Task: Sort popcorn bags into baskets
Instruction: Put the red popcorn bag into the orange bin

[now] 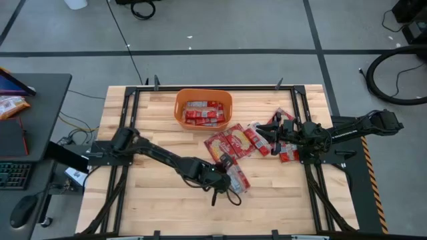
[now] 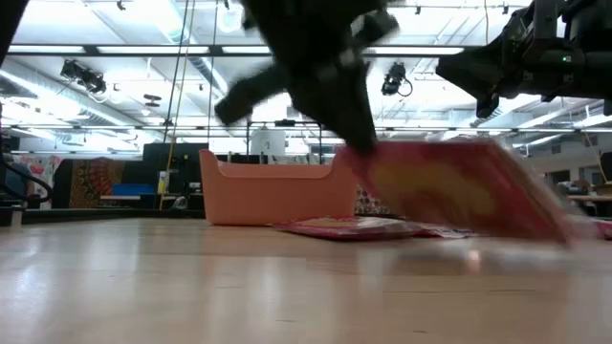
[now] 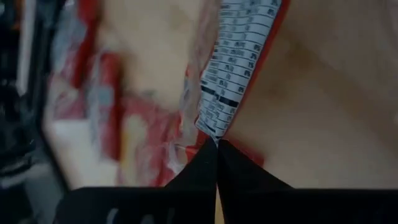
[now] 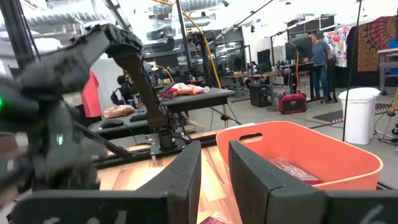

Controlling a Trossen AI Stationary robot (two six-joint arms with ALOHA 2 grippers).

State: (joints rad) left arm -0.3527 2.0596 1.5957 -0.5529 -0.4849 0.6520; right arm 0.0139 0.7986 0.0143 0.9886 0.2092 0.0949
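Note:
The orange tub (image 1: 203, 108) stands at the table's far middle with red popcorn packets (image 1: 203, 115) inside; it also shows in the low view (image 2: 273, 196) and the right wrist view (image 4: 311, 155). Several more red packets (image 1: 241, 141) lie flat on the table in front of it. My left gripper (image 1: 225, 175) is near the table's middle, shut on one red packet (image 1: 238, 181). My right gripper (image 1: 275, 133) is open and empty, raised above the right side of the pile, its fingers (image 4: 186, 174) pointing toward the tub. My left gripper pinches the packet's edge (image 3: 214, 134) between its two shut fingers, at the end of the side with the printed nutrition table (image 3: 239, 56). In the low view the packet (image 2: 459, 191) slants down from the fingers. I cannot tell whether its low end (image 2: 550, 229) touches the table.
A desk with a keyboard and a mouse stands beyond the table's left edge (image 1: 27, 133). Bare wood lies along the table's near side (image 1: 167, 207). People and workbenches show in the room behind (image 4: 320, 50).

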